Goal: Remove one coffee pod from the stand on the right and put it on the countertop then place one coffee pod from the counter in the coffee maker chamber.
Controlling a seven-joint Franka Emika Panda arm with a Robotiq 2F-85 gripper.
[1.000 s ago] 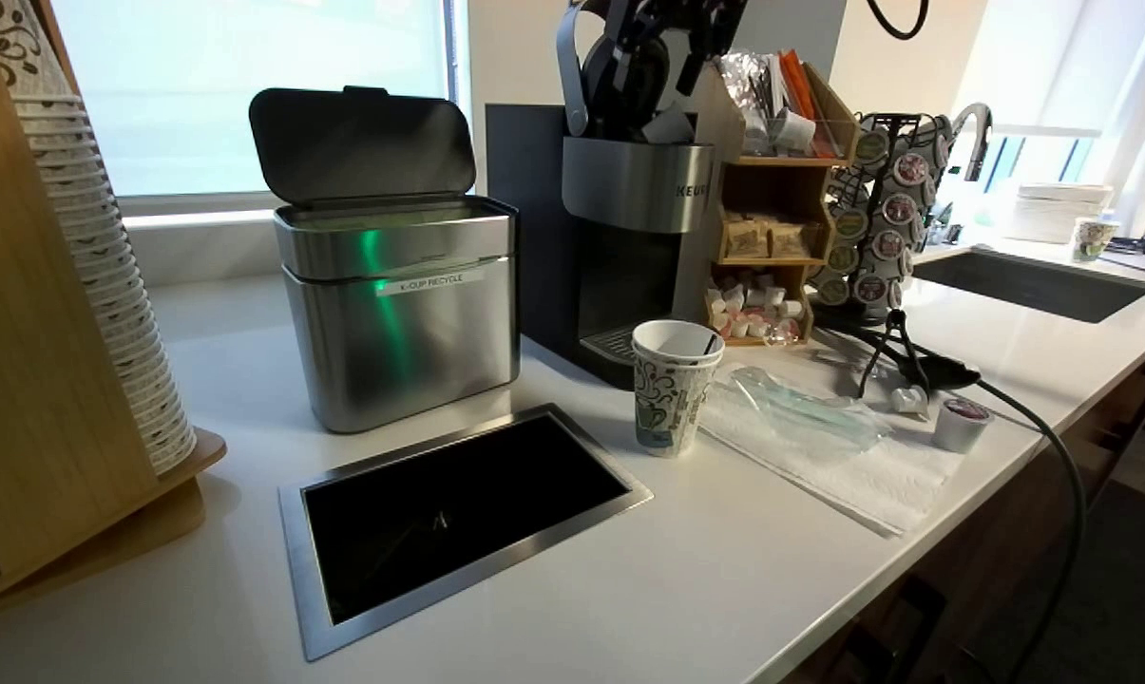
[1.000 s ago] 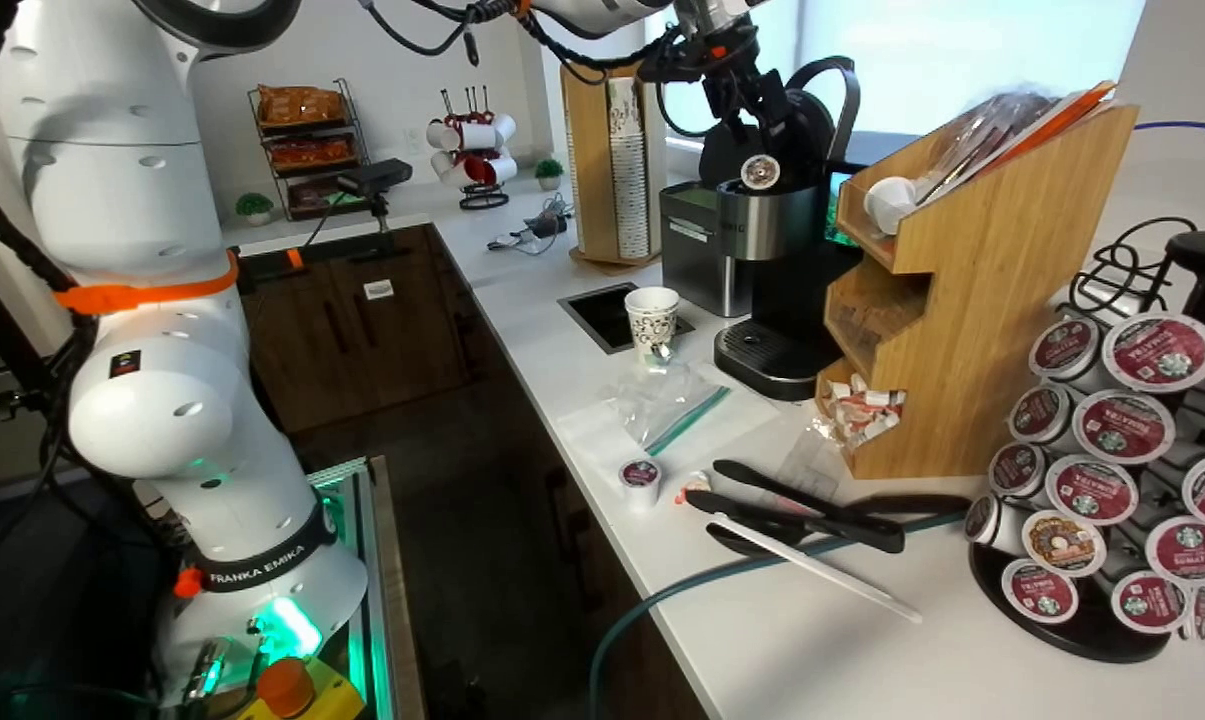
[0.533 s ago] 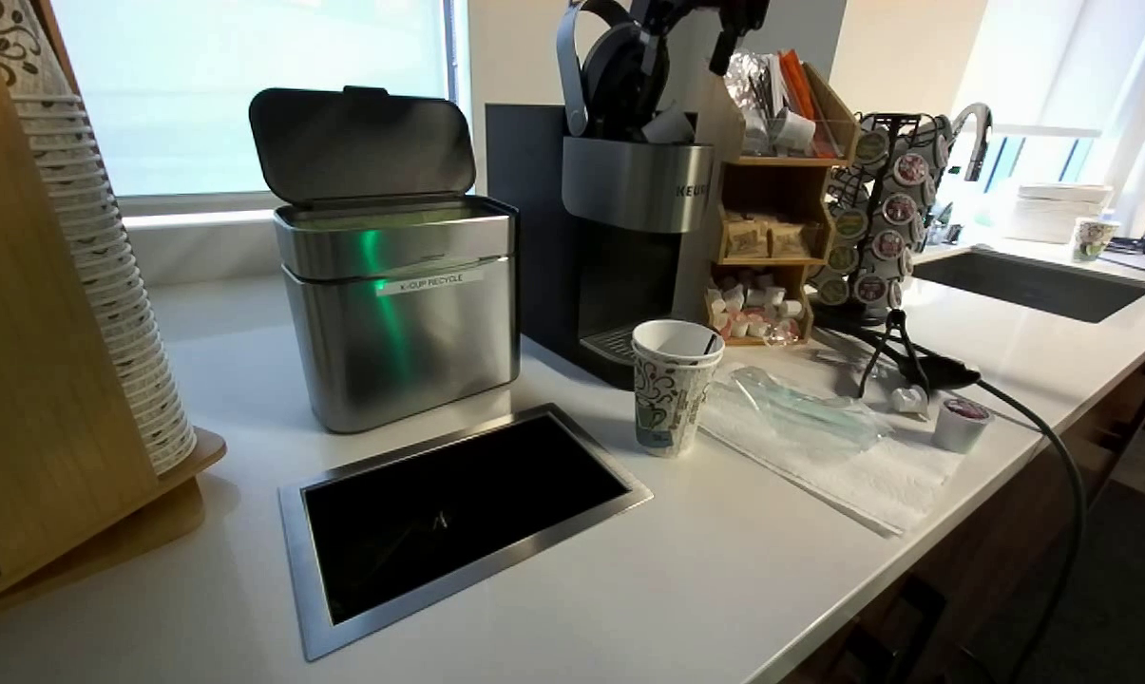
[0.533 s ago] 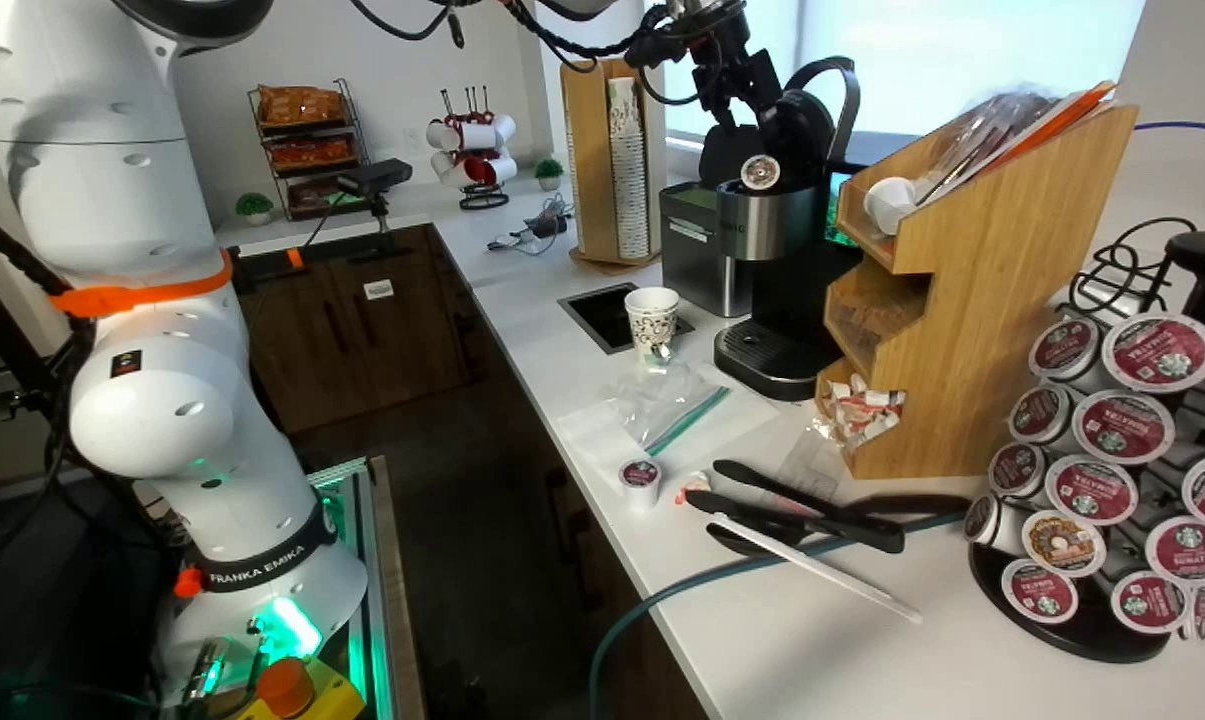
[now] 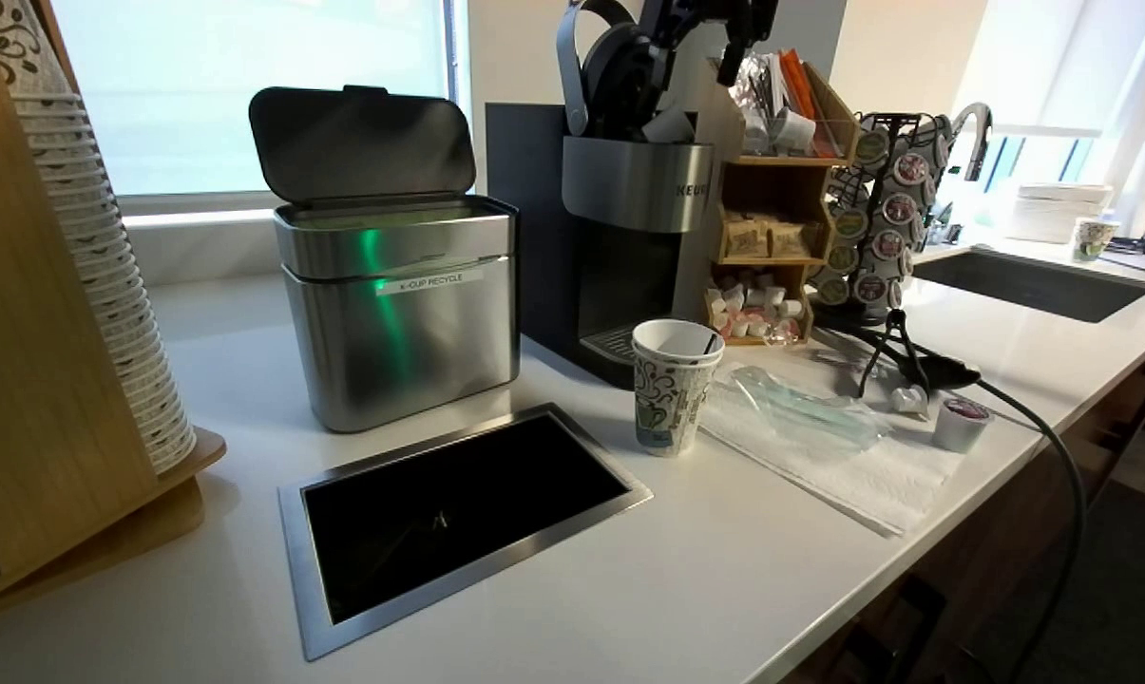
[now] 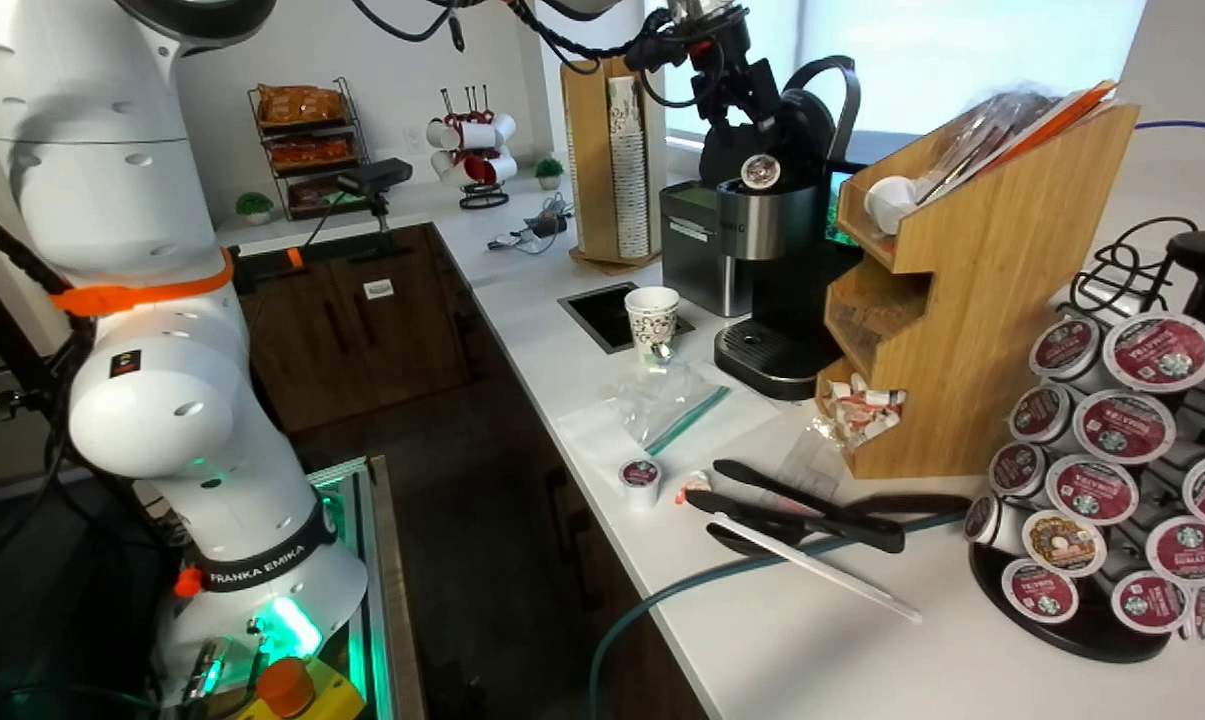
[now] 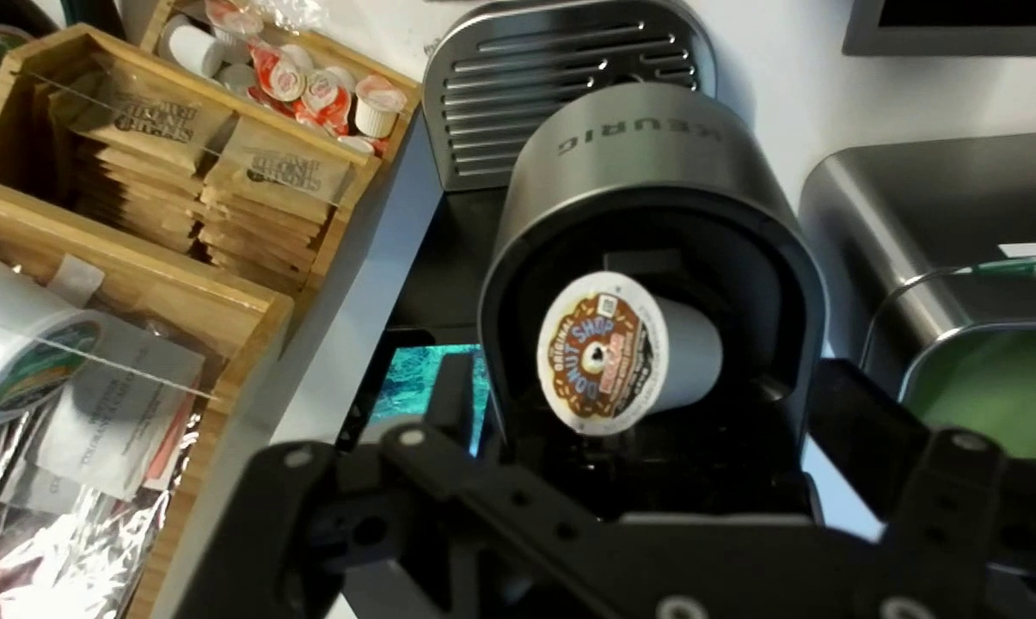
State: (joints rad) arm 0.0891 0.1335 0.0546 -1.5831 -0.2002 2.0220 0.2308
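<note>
Coffee pod (image 7: 625,357): lay tilted in the open coffee maker (image 5: 629,190). Pointed down above it with jaws spread apart; had shifted slightly away from the raised head (image 5: 610,76) since a second before.

In both exterior views the claw (image 5: 696,84) has been drawn a little away from the raised lid (image 5: 613,76) of the coffee maker (image 5: 634,185), and its jaws have been spread somewhat wider. It was lifted at first, then lowered slightly again. In an exterior view, the upper part of the white arm (image 6: 102,205) has been swung slightly leftward, and the hanging cable (image 6: 409,38) has been carried up and to the left.
</note>
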